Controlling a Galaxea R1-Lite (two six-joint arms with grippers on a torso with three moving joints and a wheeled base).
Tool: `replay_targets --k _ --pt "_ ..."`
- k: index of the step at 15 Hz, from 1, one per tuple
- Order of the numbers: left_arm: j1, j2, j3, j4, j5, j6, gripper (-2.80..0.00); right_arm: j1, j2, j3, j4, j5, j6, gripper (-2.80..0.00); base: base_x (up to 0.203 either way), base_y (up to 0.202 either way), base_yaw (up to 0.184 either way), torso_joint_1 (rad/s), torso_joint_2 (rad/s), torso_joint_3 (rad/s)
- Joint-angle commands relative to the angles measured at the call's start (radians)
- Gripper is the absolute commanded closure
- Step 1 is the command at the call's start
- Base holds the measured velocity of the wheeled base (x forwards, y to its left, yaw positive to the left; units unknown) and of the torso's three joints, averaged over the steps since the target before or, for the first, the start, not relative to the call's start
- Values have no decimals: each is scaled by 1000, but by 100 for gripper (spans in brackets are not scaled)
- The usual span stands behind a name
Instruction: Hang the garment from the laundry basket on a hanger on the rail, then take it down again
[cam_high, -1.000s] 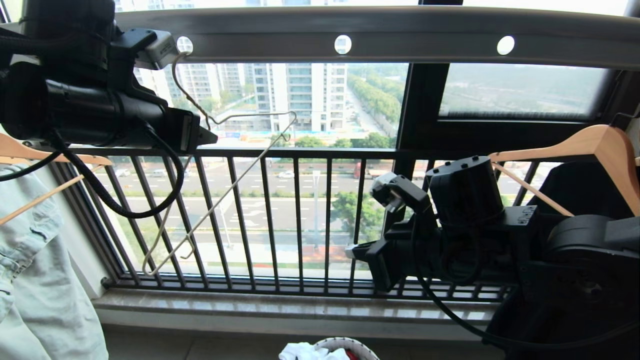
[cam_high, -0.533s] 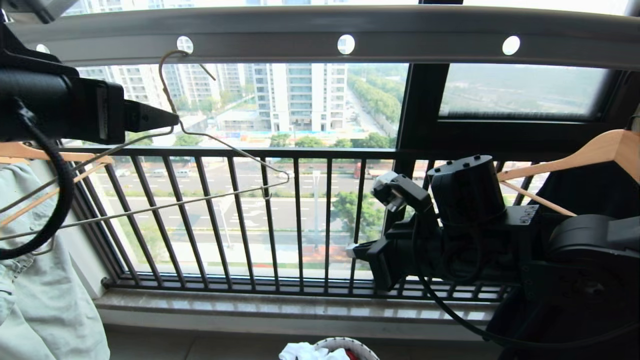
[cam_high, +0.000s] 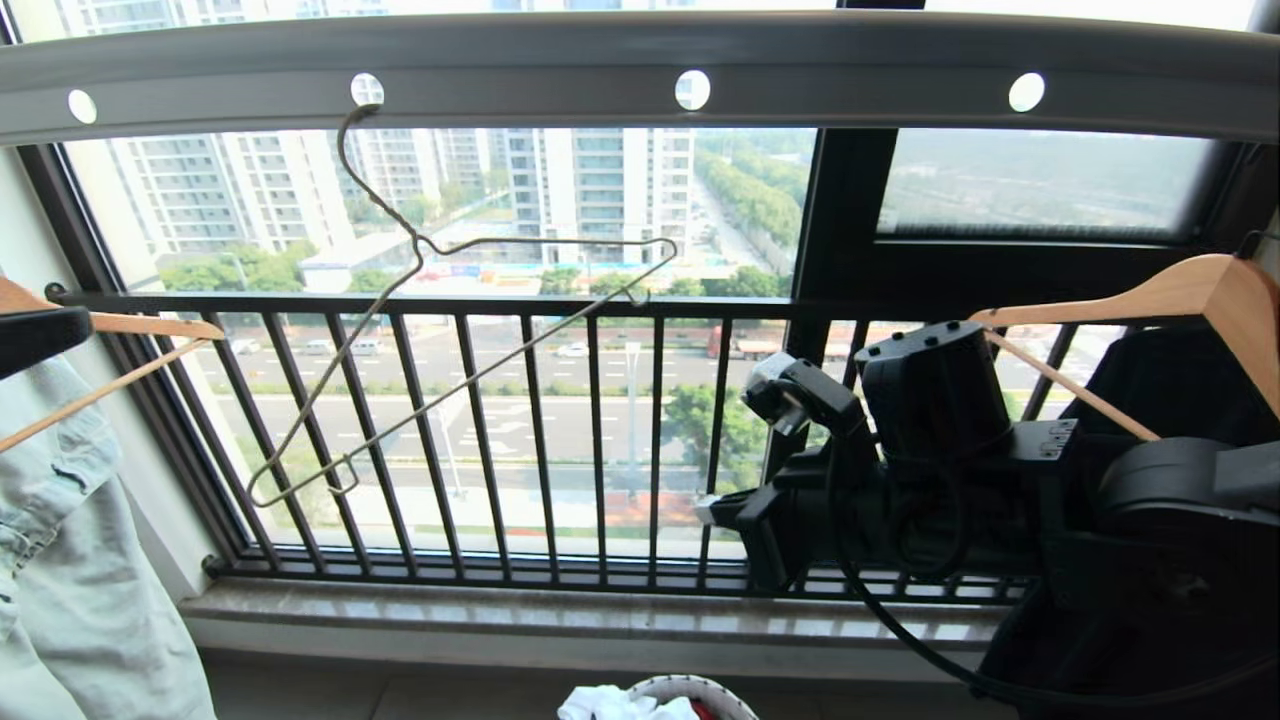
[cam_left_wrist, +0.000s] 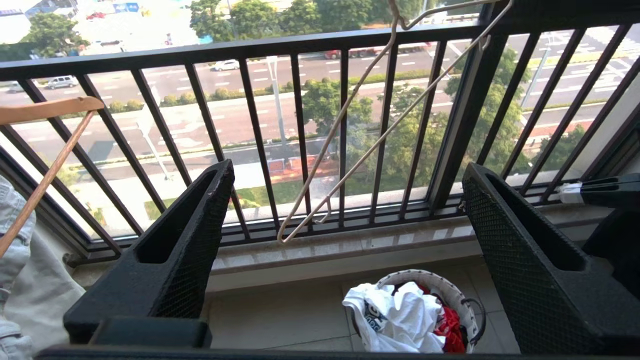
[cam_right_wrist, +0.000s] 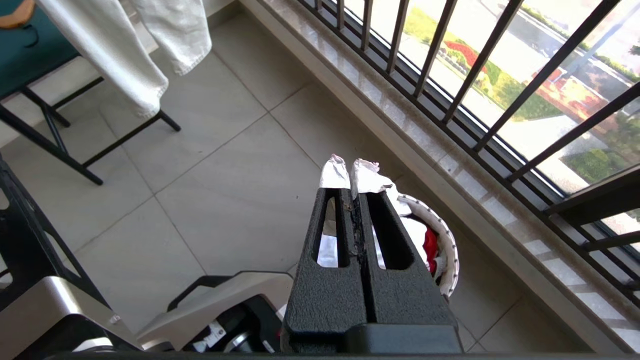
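1. Jaws first: the left gripper (cam_left_wrist: 345, 250) stands with its fingers wide apart and nothing between them, hanging clear of the hanger and looking down toward the basket; the right gripper (cam_right_wrist: 350, 175) has its jaws pressed together on nothing, parked above the basket's rim.
2. Nearest the robot, the laundry basket (cam_left_wrist: 467, 312) sits on the tiled floor just short of the sill, at 6 o'clock in the head view. The white T-shirt (cam_left_wrist: 397, 317) lies crumpled on top of it with a red garment (cam_left_wrist: 450, 330) beneath, so the shirt is the easy piece to take.
3. At 9 o'clock a pale denim jacket (cam_high: 70, 560) hangs on a wooden hanger (cam_high: 110, 325); another wooden hanger (cam_high: 1190, 290) sits at 3 o'clock above the right arm.
4. Farther off, the slim cream-white hanger (cam_high: 460, 375) hangs bare and strongly tilted, its low end toward 7 o'clock, before the black window bars (cam_high: 590, 440). The tilt probably reflects a hook seated loosely and unloaded.
5. Highest, at 12 o'clock, the grey rail (cam_high: 850, 75) carries that hook in one of its round holes. Judging by this, the hanger is in place and the shirt awaits picking.
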Motion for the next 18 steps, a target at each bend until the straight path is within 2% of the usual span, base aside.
replay_targets --k 1,6,8,10,11,14,18 --pt "2 -118 75 0 -2 6 -280 -1 -40 27 -3 -40 -11 0 0 0 0 0 0 0" --pt "23 -259 174 -1 -11 0 -280 -10 -317 114 33 -171 -34 0 0 0 0 0 0 0" --pt "43 -320 218 0 -14 -27 -280 -37 -460 123 106 -194 -38 0 0 0 0 0 0 0" --pt "67 -369 256 1 -15 -40 -280 -54 -605 122 234 -216 -41 0 0 0 0 0 0 0" --pt "78 -381 262 3 -14 -47 0 -59 -681 121 321 -237 -42 0 0 0 0 0 0 0" --pt "126 -390 262 3 -16 -60 0 -87 -849 120 516 -329 -42 0 0 0 0 0 0 0" --pt "240 -442 279 3 -15 -62 0 -280 -1031 121 595 -390 -42 0 0 0 0 0 0 0"
